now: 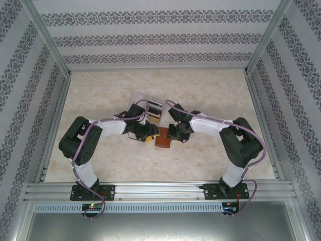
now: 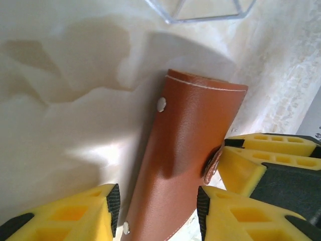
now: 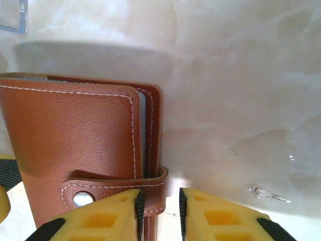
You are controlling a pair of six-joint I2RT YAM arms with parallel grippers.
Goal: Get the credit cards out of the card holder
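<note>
Left pincer [image 2: 158, 206]: my jaws straddle the brown card holder [image 2: 185, 135], which lies strapped shut mid-table [image 1: 210, 95]; pad contact unclear. Right pincer [image 3: 159, 201]: jaws nearly together around its snap strap [image 3: 115, 182]; can't tell whether pinching.

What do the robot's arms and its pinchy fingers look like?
The left arm and the right arm are made of smooth white links between chunky black joints, and a lilac cable loops along each one. Each arm stands on a black base. The left gripper and right gripper each have two blocky yellow fingers with square hollows and black pads.
</note>
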